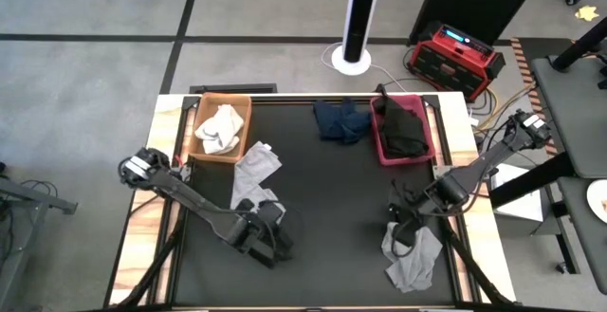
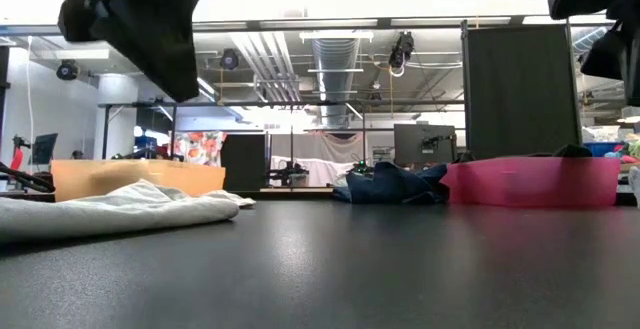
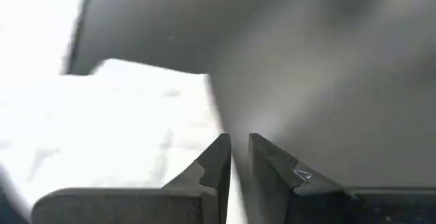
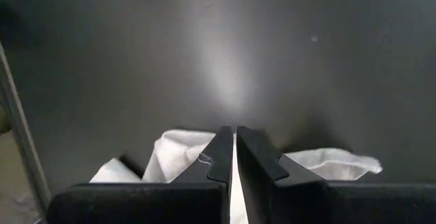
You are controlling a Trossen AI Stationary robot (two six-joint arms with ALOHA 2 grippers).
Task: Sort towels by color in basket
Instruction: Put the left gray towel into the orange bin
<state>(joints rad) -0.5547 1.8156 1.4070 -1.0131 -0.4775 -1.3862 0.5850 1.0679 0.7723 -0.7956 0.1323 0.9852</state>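
Observation:
A light grey towel (image 1: pixel 254 170) lies flat on the black mat beside the orange basket (image 1: pixel 201 113), which holds a white towel (image 1: pixel 218 130). My left gripper (image 1: pixel 266 229) hangs above the mat just beyond that towel's near end (image 3: pixel 136 129). Only a narrow gap (image 3: pixel 238 139) shows between its fingers, with nothing in it. A second grey towel (image 1: pixel 414 260) lies crumpled at the near right. My right gripper (image 4: pixel 233 130) holds it by its far edge (image 4: pixel 177 152). A navy towel (image 1: pixel 341 120) lies on the mat at the far edge. A black towel (image 1: pixel 403 127) fills the pink basket (image 1: pixel 379 146).
The middle of the black mat (image 1: pixel 332 217) is bare. A wooden rim (image 1: pixel 166 132) frames the table. In the low view the orange basket (image 2: pixel 140 177), navy towel (image 2: pixel 390 184) and pink basket (image 2: pixel 535 181) stand in a row at the far edge.

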